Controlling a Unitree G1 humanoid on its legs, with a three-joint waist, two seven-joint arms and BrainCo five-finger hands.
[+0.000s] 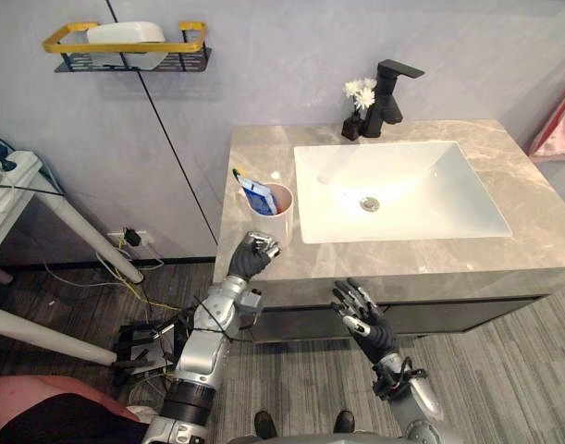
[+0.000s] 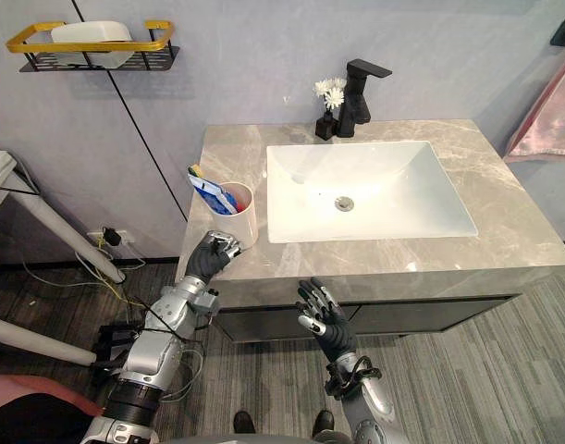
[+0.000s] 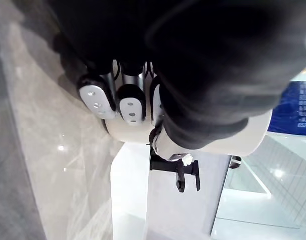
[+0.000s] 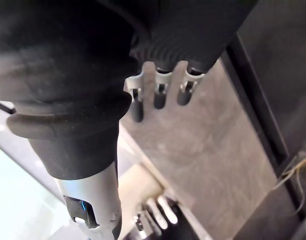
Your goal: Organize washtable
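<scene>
Left hand point(image 1: 252, 257) sits low at the front left corner of the grey marble-patterned washtable top point(image 1: 541, 242), its fingers point(image 3: 130, 102) curled into a loose fist with nothing inside them. It is pressed up close to the lower front of the white cylindrical cup point(image 1: 275, 220), but I cannot tell whether the knuckles actually touch the cup wall. The cup stands upright on the washtable top just beside the left rim of the white rectangular basin point(image 1: 430, 190). A blue and white toothpaste tube point(image 1: 258, 196) leans out of it toward the left, with a slim toothbrush handle with a yellow end point(image 1: 238, 175) alongside. Right hand point(image 1: 361, 316) hangs in front of the washtable, below its front edge and well apart from the cup, fingers point(image 4: 160, 95) straight and spread, holding nothing. Behind the basin a black angular faucet point(image 1: 386, 97) stands at the back edge, and a small dark vase of white flowers point(image 1: 356, 113) stands just beside it on its left. On the wall to the upper left hangs a black wire shelf with a gold rail point(image 1: 125, 57), carrying a white oval dish point(image 1: 125, 34). A pink towel point(image 1: 559, 129) hangs at the far right.
</scene>
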